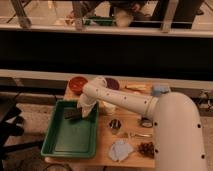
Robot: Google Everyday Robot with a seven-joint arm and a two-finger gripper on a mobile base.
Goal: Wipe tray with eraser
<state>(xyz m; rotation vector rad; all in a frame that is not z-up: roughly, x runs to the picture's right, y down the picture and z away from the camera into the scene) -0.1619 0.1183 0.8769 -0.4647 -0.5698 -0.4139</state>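
Camera view, the only one: the arm [125,100] reaches from the robot's white body at lower right across the desk [131,134] to the far right corner of the green tray [70,136], w/ the claw [83,111] pointing down just inside the rim. The eraser [72,114] is over the tray floor right at the claw tip, dark bar sticking out to the left of it; looks like the claw is moving it over the tray, which fits a wipe stroke, prob. early on since most of the tray floor lies nearer the camera. Whether the claw is closed on the eraser or only pushing it: can't tell, the wrist covers the tips. Off the tray, kept out of the wiping path: a red bowl [77,84] and a dark plate [111,83] at the far edge, a blue cloth [120,150] and a dark clump [146,149] at the near edge, plus a small cup [115,125]. The eraser's right end is hidden under the claw; the robot's body cuts off the desk's right side, and the small bits near it are too vague to name.
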